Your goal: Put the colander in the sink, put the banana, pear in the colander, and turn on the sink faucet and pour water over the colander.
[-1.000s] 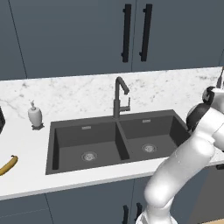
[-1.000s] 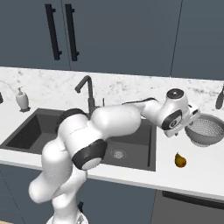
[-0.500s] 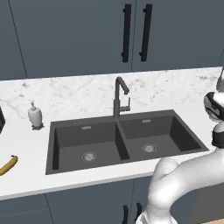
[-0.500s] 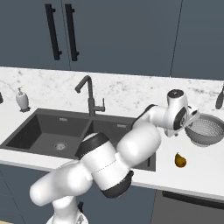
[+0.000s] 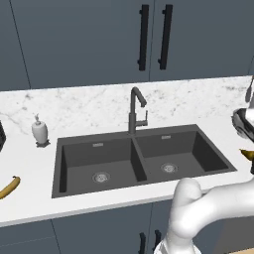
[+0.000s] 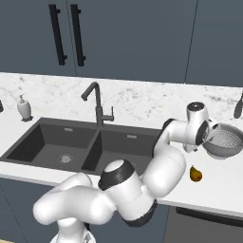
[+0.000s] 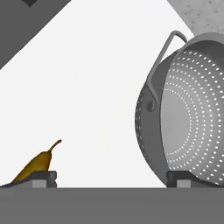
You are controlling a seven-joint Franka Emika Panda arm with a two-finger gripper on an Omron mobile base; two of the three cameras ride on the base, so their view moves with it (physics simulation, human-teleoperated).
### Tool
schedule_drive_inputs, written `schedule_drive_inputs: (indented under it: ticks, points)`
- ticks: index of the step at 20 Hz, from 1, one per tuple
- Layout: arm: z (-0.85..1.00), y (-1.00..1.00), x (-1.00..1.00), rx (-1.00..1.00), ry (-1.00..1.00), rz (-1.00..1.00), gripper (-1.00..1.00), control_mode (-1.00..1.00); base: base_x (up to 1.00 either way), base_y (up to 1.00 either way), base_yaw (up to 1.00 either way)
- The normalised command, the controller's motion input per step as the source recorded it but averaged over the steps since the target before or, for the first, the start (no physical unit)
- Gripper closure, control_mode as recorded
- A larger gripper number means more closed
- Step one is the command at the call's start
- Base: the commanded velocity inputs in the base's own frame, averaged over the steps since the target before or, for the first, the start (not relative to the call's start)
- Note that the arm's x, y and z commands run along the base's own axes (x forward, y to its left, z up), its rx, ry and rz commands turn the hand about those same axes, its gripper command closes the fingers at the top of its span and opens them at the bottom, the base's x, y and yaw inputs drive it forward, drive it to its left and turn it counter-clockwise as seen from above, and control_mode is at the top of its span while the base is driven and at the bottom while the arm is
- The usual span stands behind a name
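Reaching right of the sink (image 6: 90, 142), the gripper (image 7: 111, 177) sits beside the colander (image 6: 224, 141) with fingers spread and nothing between them.

Colander rests on the white counter (image 6: 223, 182) right of the sink, well apart from the basin edge; its pale perforated interior holds nothing. One fingertip (image 7: 179, 178) lies just at its rim, contact not determinable. Pear (image 6: 195, 173) lies on the counter near the front edge, just in front of the colander. Banana (image 5: 9, 187) lies on the counter left of the sink. Both basins hold nothing; faucet (image 6: 97, 104) stands behind the divider.
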Motion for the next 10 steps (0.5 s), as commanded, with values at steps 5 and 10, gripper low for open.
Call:
schedule_drive_inputs:
  ticks: [5,10]
  points:
    - [-0.16,-0.13,0.18,0.00,0.00,0.03,-1.00,-1.00,0.00,0.00,0.00]
    - [-0.15,-0.09,0.35,0.00,0.00,0.05,-1.00,-1.00,0.00,0.00,0.00]
